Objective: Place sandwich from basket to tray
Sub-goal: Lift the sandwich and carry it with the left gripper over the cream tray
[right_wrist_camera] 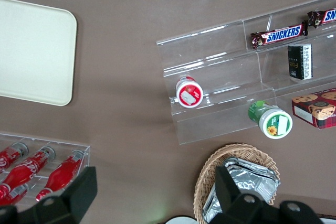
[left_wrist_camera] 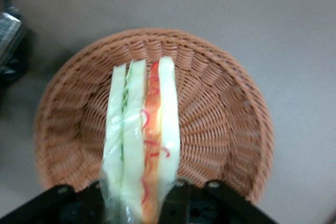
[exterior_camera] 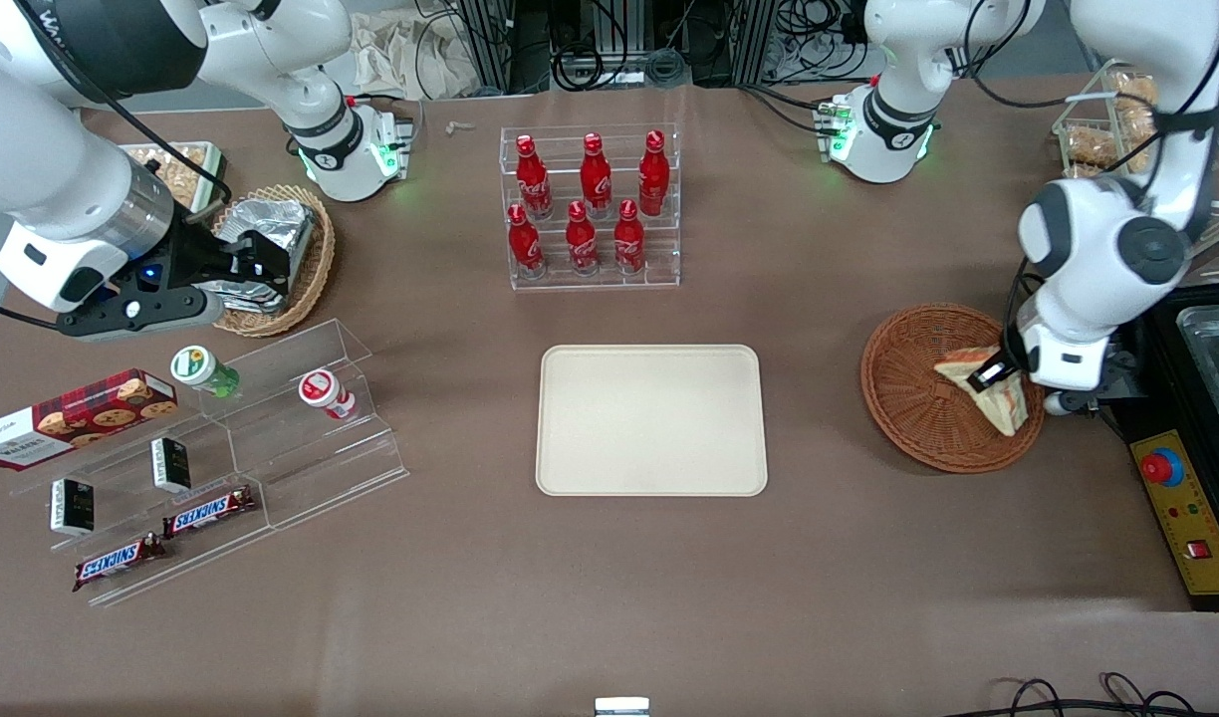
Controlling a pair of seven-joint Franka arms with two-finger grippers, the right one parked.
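Observation:
The sandwich (exterior_camera: 1010, 406), a pale bread wedge with red, orange and green filling, stands on edge over the reddish-brown wicker basket (exterior_camera: 908, 398), at the side toward the working arm's end of the table. My left gripper (exterior_camera: 996, 376) is shut on the sandwich from above. In the left wrist view the sandwich (left_wrist_camera: 142, 129) runs out from between the black jaws of the gripper (left_wrist_camera: 139, 205), with the basket (left_wrist_camera: 226, 124) beneath it. The cream tray (exterior_camera: 560, 478) lies flat mid-table with nothing on it, toward the parked arm from the basket, and shows as the tray (right_wrist_camera: 31, 51) in the right wrist view.
A clear rack of red bottles (exterior_camera: 590, 209) stands farther from the front camera than the tray. Stepped acrylic shelves (exterior_camera: 271, 438) with snacks and a tan basket of foil packets (exterior_camera: 271, 249) lie toward the parked arm's end. A yellow control box (exterior_camera: 1182, 508) sits beside the basket.

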